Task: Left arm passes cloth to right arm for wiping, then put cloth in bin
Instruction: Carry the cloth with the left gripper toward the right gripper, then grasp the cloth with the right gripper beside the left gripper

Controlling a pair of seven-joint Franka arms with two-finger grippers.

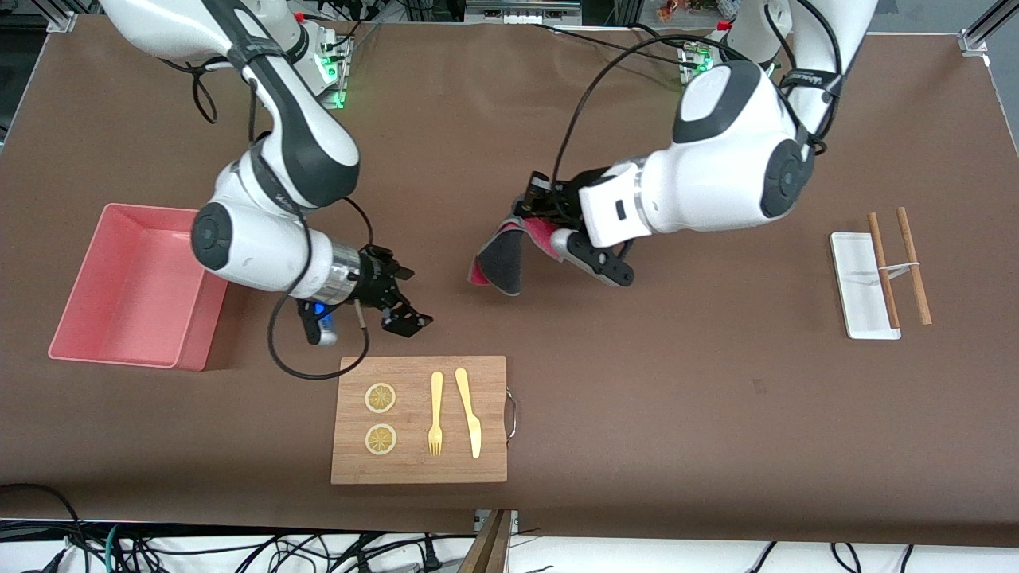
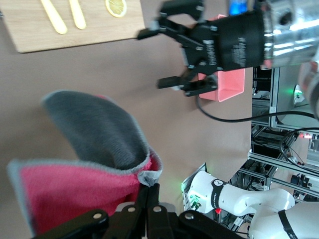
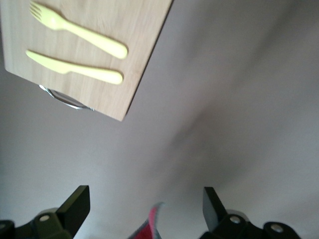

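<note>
Front view: looked down from high across the table, facing both arm bases.
Left wrist view: sat close over the cloth [image 2: 94, 164].
Right wrist view: looked down low.
Shared: all three showed the cutting board [image 1: 419, 419].

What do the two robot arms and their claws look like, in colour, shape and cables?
Both the left arm and the right arm have rounded white shells with black joint caps and black cables looping alongside. Each ends in a black two-finger claw: the left claw and the right claw, which sits on a silver wrist ring.
</note>
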